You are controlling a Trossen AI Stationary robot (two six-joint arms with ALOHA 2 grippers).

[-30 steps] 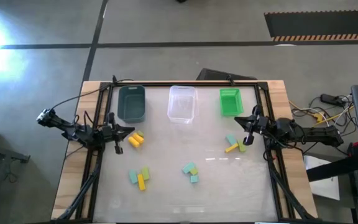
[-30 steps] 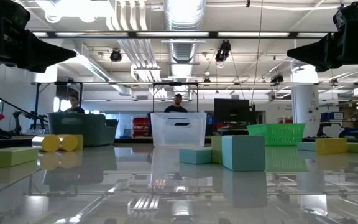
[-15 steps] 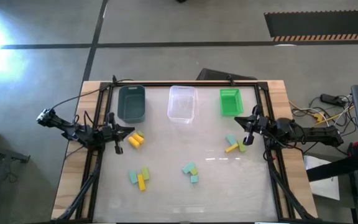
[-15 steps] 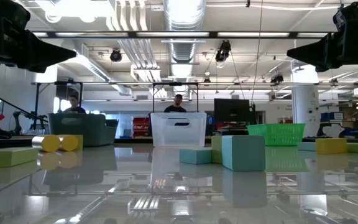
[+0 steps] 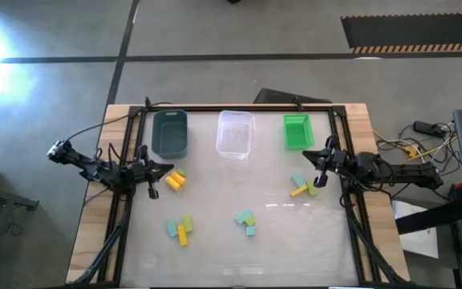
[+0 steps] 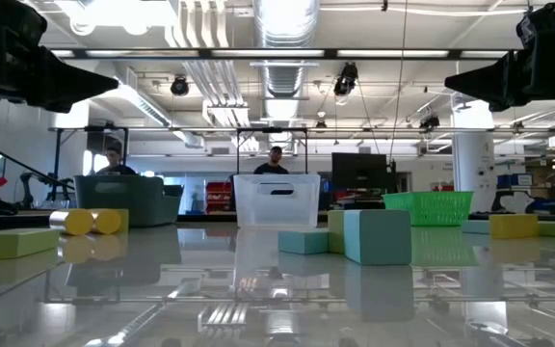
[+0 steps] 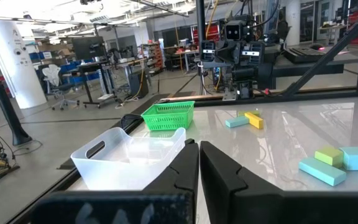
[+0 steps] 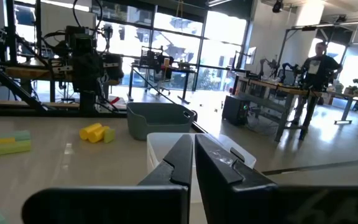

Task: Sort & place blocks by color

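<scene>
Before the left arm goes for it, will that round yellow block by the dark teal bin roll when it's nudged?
Probably. The round yellow block shows a circular end in the low view, so a sideways push may roll it. It looks rigid, likely light. The left gripper, shut, hangs well above the table.
</scene>
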